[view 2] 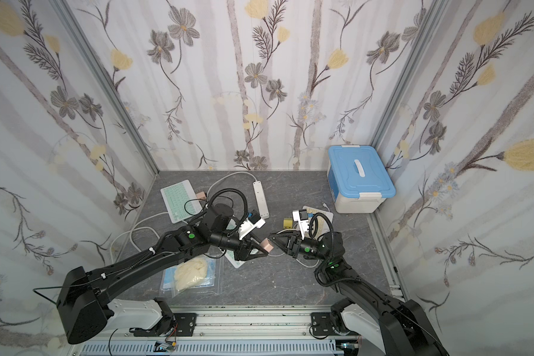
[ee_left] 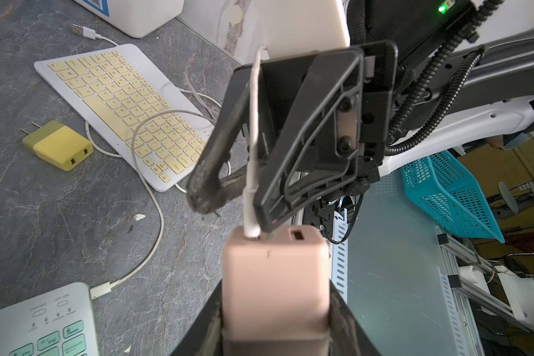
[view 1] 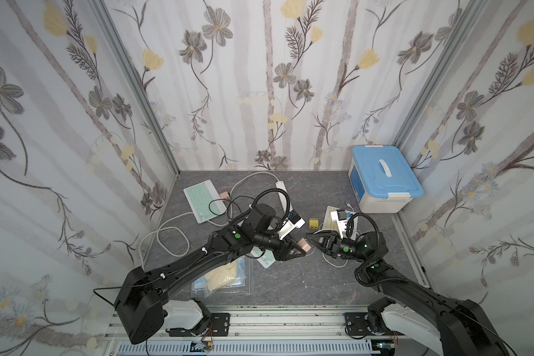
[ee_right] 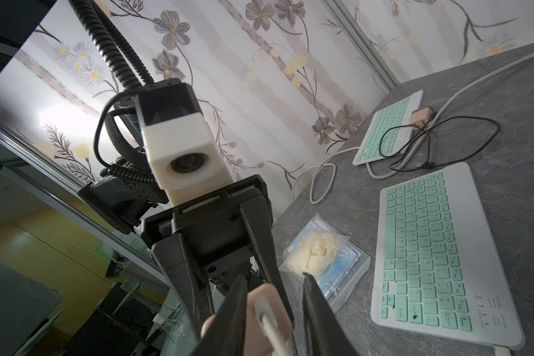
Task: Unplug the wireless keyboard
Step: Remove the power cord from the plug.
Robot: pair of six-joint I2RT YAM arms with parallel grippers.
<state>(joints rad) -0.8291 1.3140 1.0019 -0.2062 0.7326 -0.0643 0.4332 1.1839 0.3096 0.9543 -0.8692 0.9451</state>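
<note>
Two claws meet nose to nose over the middle of the table in both top views. The left gripper (view 2: 264, 247) is clenched on the pink charger block (ee_left: 275, 277), holding it clear of the surface. Facing it, the right gripper (ee_left: 232, 206) straddles the white plug (ee_left: 251, 215) seated in the block's face. From the right wrist there's a gap showing on either side of that plug, so I'd call the jaws parted, not yet pinching. The plug's long axis runs straight out of the block toward the right arm, in line with its reach, so the pull looks set to go back along that line, away from the left claw. The white cable (ee_left: 154, 215) loops down across the table to the green wireless keyboard (ee_right: 429, 252), which lies flat beneath the left arm, its own connector (ee_left: 101, 289) plugged in at the edge.
</note>
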